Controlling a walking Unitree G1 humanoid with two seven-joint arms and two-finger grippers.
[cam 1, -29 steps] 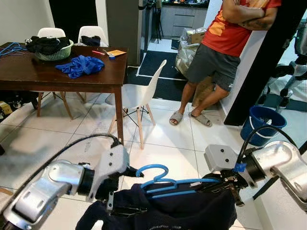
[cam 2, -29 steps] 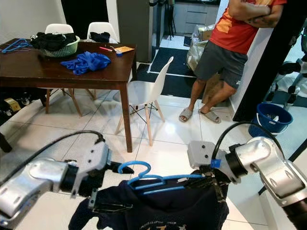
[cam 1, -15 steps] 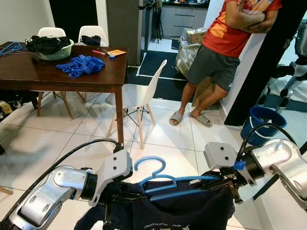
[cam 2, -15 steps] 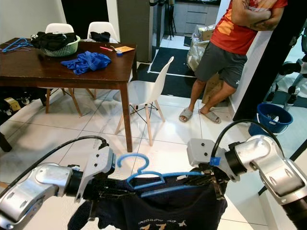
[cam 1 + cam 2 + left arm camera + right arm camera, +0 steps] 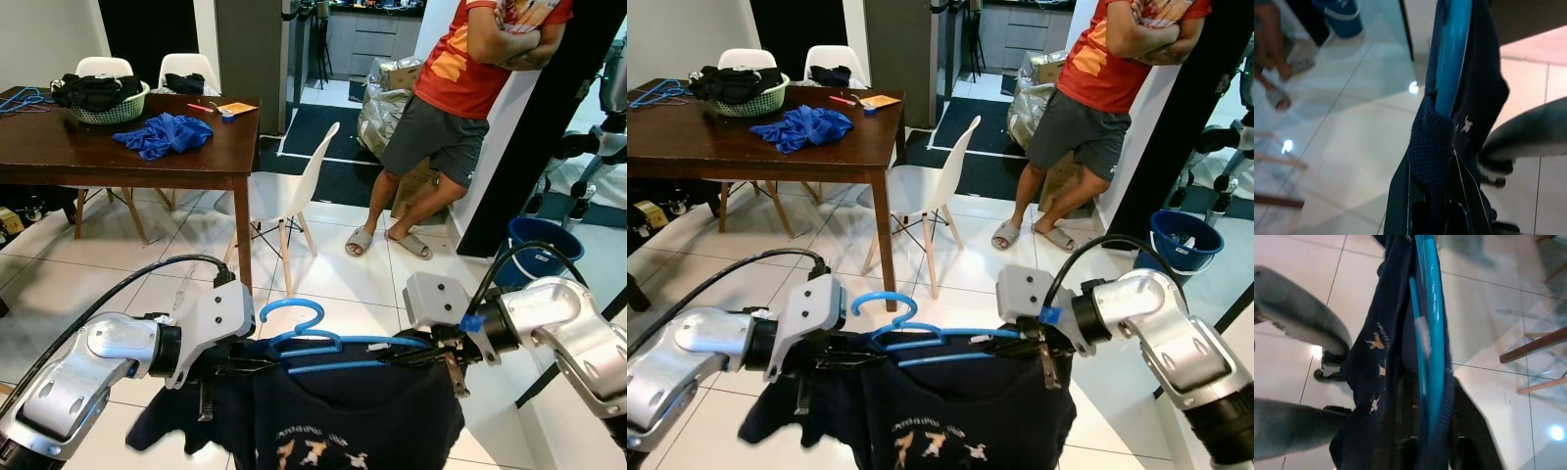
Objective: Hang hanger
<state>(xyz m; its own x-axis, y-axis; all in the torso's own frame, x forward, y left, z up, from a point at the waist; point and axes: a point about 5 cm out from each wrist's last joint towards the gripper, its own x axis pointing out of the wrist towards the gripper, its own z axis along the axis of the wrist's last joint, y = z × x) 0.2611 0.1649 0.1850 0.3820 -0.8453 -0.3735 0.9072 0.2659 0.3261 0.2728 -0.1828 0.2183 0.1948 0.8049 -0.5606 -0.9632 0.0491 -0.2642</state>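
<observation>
Now the blue plastic hanger (image 5: 328,345) sits about as high as before, both hands pinching its soft dark shirt (image 5: 343,416): left hand (image 5: 227,364), right hand (image 5: 431,354).

We found no text, label, brand, number or sign that could be read. The dark shirt (image 5: 358,421) hanging just below the two grippers carried a pale print across its chest: a thin line of lettering too small to make out, with small pale figures beneath it. The person's orange shirt (image 5: 470,59), well beyond the grippers, bore a light graphic that we could not read either.
</observation>
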